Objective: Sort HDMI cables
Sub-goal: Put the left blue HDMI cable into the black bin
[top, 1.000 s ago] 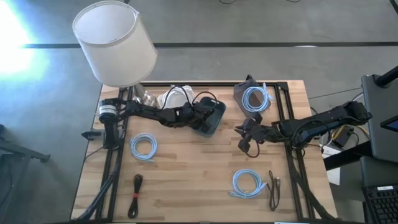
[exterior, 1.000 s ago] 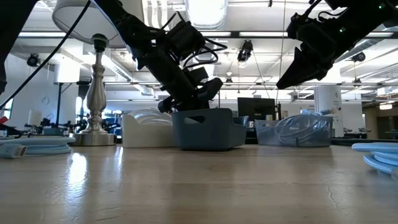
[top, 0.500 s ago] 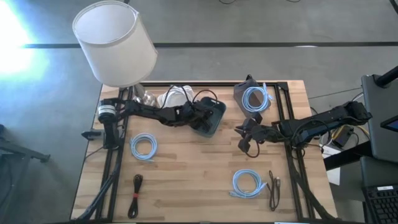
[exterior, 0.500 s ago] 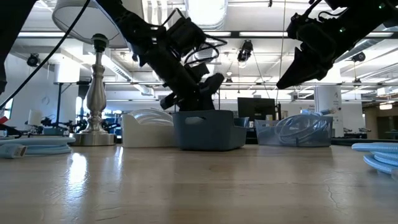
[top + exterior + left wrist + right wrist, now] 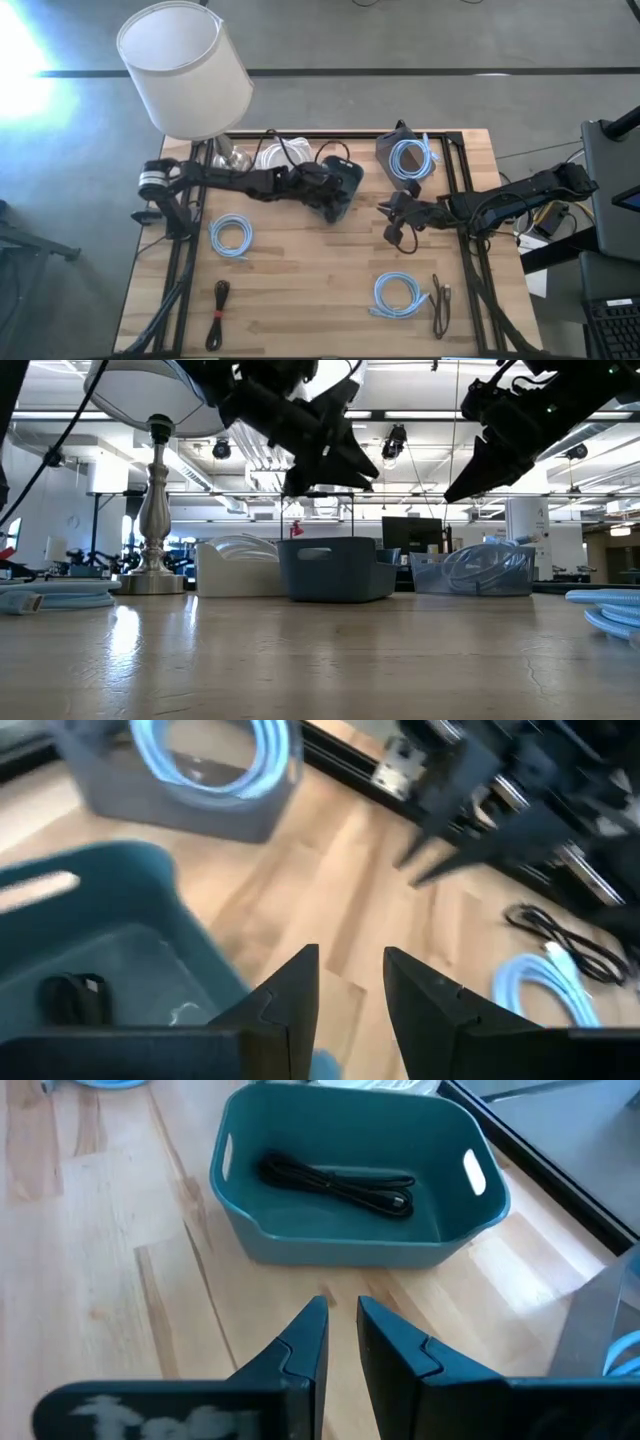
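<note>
My left gripper (image 5: 338,188) (image 5: 350,982) hovers open and empty above the teal bin (image 5: 340,210) (image 5: 335,567), where one black bundle (image 5: 340,1180) lies on the floor. My right gripper (image 5: 395,222) (image 5: 340,1312) hangs over the table's middle right with a narrow gap between its fingers, holding nothing. A light-blue coil (image 5: 410,158) sits in the grey bin (image 5: 383,150), and white coils (image 5: 275,155) fill the white bin (image 5: 235,565). Two more light-blue coils (image 5: 232,236) (image 5: 400,295) and two black bundles (image 5: 218,312) (image 5: 443,305) lie flat on the wood.
A lamp with a white shade (image 5: 185,65) stands at the far left corner, with its metal stem (image 5: 155,510) beside the white bin. The three bins line the far edge. Bare wood lies in the table's middle between the loose coils.
My left gripper has risen from inside the teal bin to well above its rim and tipped toward level. The black bundle stays in the bin. My right arm has kept still.
</note>
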